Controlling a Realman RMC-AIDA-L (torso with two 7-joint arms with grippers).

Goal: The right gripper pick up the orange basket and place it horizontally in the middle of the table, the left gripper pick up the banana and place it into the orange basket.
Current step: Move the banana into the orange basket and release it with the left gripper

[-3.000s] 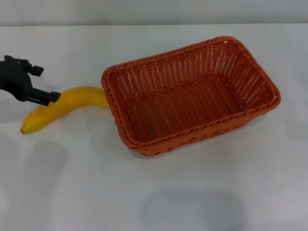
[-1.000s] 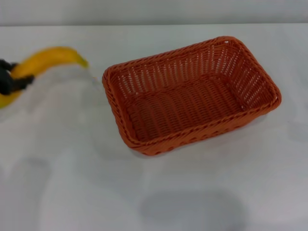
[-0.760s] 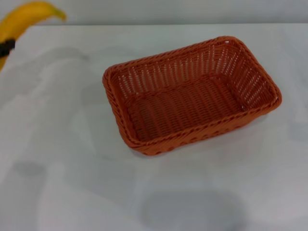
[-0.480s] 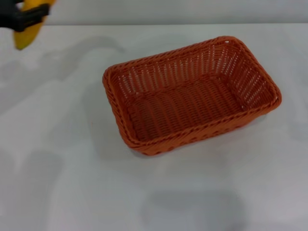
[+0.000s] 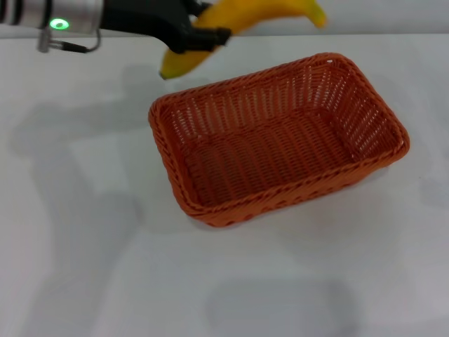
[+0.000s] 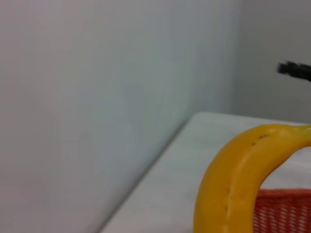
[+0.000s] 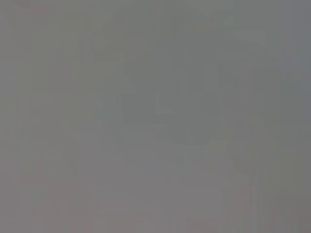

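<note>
Left gripper point(image 5: 200, 31) reaches in level from the table's point(image 5: 84, 267) far-left edge, fingers pinched on banana point(image 5: 238, 21) mid-body, held in air above far rim of orange basket point(image 5: 280, 203), which sits mid-table. Right gripper not visible.

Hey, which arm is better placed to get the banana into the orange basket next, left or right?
Left. The left gripper is shut on the banana, held in the air just beyond the far rim of the empty orange basket. The right gripper is not in view.
</note>
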